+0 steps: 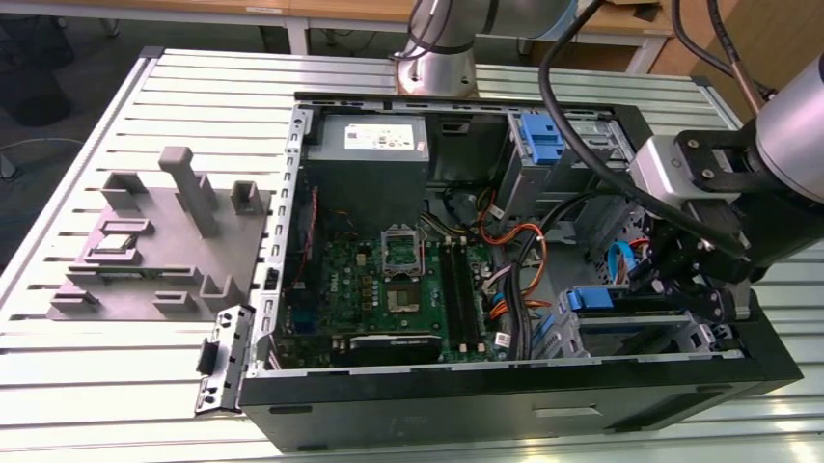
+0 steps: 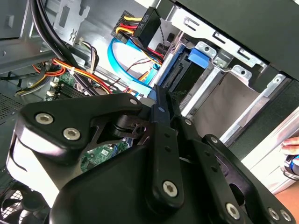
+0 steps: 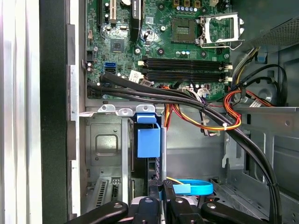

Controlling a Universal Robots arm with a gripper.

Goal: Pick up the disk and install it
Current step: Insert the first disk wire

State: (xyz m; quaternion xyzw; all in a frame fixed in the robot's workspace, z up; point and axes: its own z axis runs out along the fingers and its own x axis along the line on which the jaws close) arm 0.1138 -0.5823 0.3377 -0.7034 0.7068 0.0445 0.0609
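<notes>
The disk (image 3: 153,169) stands on edge in the drive bay (image 3: 108,142) of the open computer case, with its blue carrier tab (image 3: 148,140) facing the motherboard. In the second wrist view the disk's connector edge (image 2: 175,74) and blue carrier (image 2: 197,57) sit in the metal cage. My gripper (image 3: 162,189) is at the disk's near end with its black fingers (image 2: 161,116) drawn close together and almost no gap between them. In the exterior view the gripper (image 1: 696,289) hangs over the bay at the case's lower right, beside the blue carrier (image 1: 600,299).
Thick black cables (image 3: 187,100) and orange-yellow wires (image 3: 210,123) cross just past the bay. A blue data cable (image 3: 192,187) loops beside the fingers. The motherboard (image 1: 399,289), the power supply (image 1: 370,145) and a second blue bracket (image 1: 541,135) fill the case. A grey fixture (image 1: 154,246) stands on the exterior view's left.
</notes>
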